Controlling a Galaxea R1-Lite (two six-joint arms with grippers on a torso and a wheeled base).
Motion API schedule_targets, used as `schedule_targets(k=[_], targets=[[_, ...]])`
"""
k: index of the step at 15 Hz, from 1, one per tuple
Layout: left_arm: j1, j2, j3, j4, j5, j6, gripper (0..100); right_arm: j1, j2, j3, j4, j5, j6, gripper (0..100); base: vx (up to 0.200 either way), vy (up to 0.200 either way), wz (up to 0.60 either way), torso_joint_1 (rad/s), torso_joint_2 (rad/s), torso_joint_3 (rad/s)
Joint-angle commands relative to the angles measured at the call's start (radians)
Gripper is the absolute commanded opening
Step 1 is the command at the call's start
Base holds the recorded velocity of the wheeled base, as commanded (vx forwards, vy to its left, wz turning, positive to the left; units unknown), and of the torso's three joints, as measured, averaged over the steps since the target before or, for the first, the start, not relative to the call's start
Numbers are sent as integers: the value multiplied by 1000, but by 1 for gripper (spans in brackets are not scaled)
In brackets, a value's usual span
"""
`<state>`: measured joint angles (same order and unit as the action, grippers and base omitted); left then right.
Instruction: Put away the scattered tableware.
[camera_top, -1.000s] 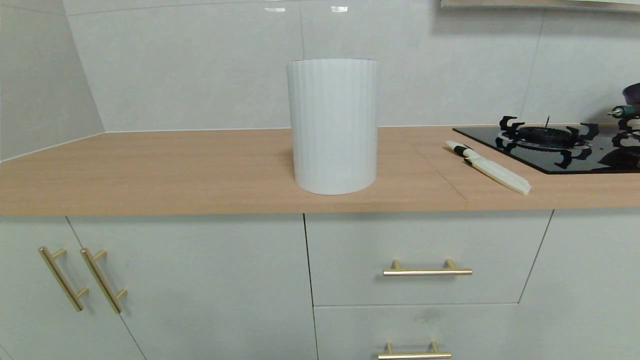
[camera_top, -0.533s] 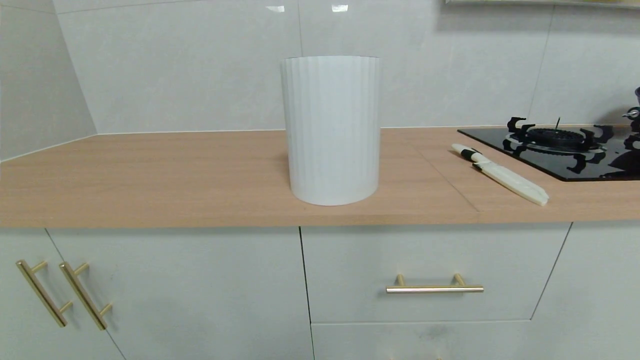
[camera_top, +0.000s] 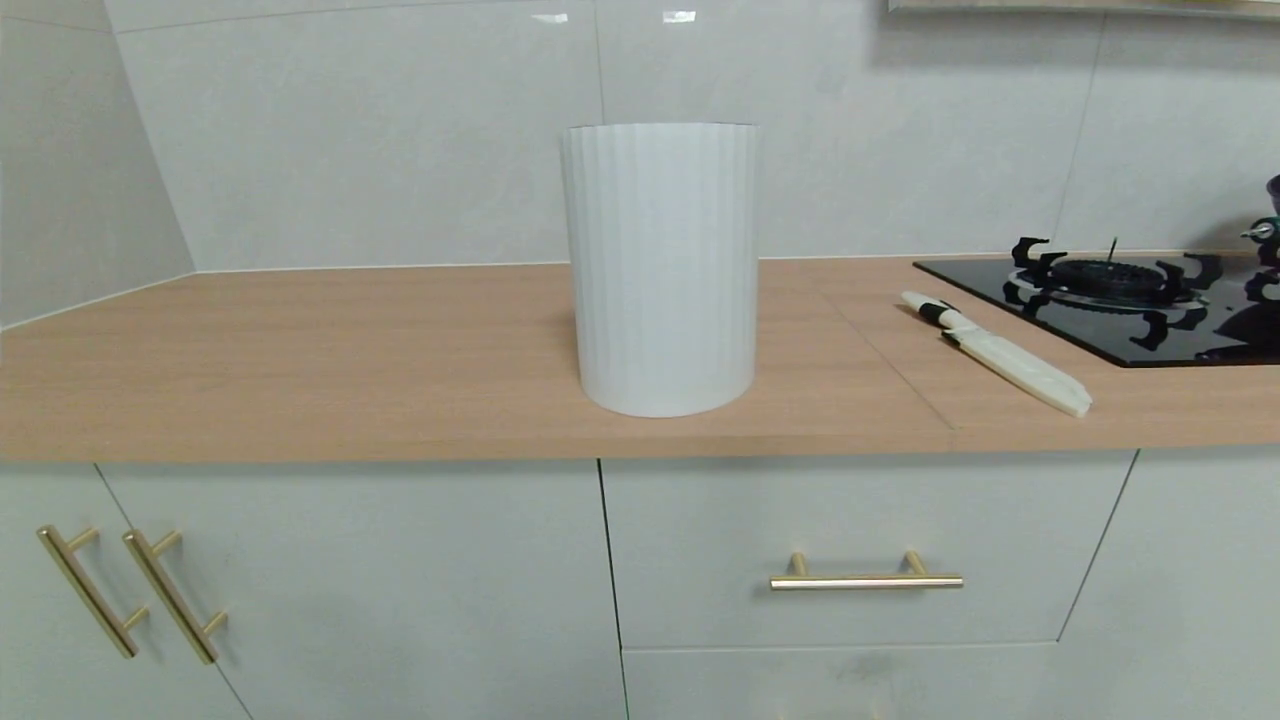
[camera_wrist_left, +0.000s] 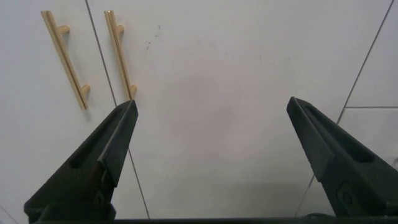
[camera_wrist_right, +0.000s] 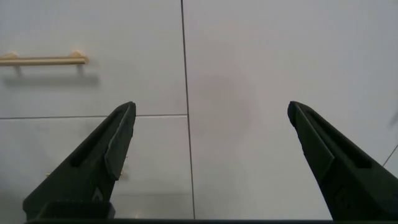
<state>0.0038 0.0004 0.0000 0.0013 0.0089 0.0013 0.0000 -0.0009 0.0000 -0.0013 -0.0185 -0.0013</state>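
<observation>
We are looking at a wooden countertop (camera_top: 300, 360) where a tall white ribbed container (camera_top: 662, 270) is standing near the front edge. A pale knife (camera_top: 995, 352) is lying to its right, beside the hob (camera_top: 1120, 310). Our left gripper (camera_wrist_left: 211, 102) and right gripper (camera_wrist_right: 211, 106) are facing cabinet fronts, fingers spread, empty.

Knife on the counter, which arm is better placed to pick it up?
Probably the right. The knife lies right of the white container, near the stove; the right pincer is open, facing the drawers on that side.
</observation>
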Motion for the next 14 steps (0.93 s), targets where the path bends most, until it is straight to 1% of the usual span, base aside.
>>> schedule_targets(k=[1, 3, 14], targets=[[1, 0, 0, 0, 0, 0, 100, 0, 2, 0, 0, 0, 0, 100, 0, 0, 0, 85, -305, -237], [1, 0, 0, 0, 0, 0, 100, 0, 1, 0, 0, 0, 0, 100, 0, 0, 0, 71, -220, -276], [1, 0, 0, 0, 0, 0, 100, 0, 1, 0, 0, 0, 0, 100, 0, 0, 0, 185, -490, -289]])
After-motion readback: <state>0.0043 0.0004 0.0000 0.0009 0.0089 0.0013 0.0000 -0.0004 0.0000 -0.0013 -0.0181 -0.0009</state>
